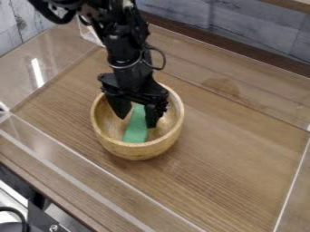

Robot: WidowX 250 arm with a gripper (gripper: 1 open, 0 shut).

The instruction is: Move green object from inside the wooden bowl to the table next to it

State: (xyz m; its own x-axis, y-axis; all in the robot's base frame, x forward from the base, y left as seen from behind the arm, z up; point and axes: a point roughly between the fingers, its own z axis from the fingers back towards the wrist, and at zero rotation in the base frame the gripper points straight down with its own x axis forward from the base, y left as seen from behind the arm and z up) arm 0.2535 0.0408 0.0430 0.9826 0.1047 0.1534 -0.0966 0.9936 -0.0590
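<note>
Brown wood-grain surface (230, 145), streaked dark and fenced by clear acrylic walls (145, 186), carries a round, light tan wooden bowl (111, 141) with a thick rim. Over the bowl stands the single black robot arm (121, 41), its wrist pointing straight down. Its black hand (137, 112) hangs inside the bowl's rim with fingers spread wide, released and gripping nothing. Between and just below those fingers lies the small, flat, bright-green rectangular block (138, 128), resting in the bowl's hollow against its inner slope. The block's long axis runs from the hand down toward the near-left part of the rim, so its far end sits under the fingers while its near end shows clear of them. Whether the fingertips touch the block cannot be told. The fingers appear to straddle the block's narrow width, which looks like the line-up a grasp needs. Bare surface lies right of the bowl.
</note>
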